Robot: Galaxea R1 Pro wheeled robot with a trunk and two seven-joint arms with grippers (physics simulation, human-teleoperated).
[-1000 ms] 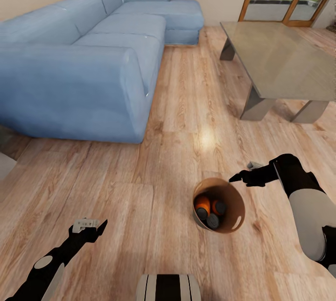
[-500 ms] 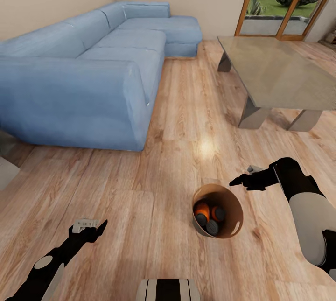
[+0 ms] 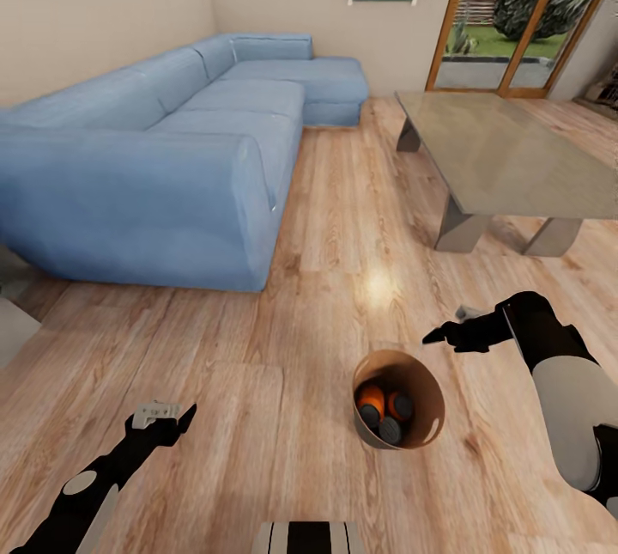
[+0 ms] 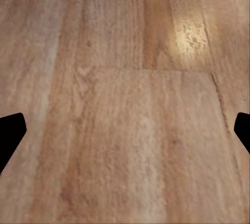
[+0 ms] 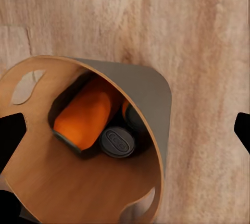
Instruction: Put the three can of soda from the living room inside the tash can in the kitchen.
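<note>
On the floor at near left, the left gripper [image 3: 163, 413] hangs wide open and empty. Right of it, near centre, stands the bin [image 3: 427, 395]: grey outside, brown inside, wooden rim with handle holes, holding the cans [image 3: 384, 406]. It looks light and stiff; grip the rim. The right gripper [image 3: 439, 332] hovers open, empty.

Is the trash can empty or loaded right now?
Loaded. The trash can stands upright on the wood floor with soda cans inside: orange bodies and grey tops show in head and right wrist views.
</note>
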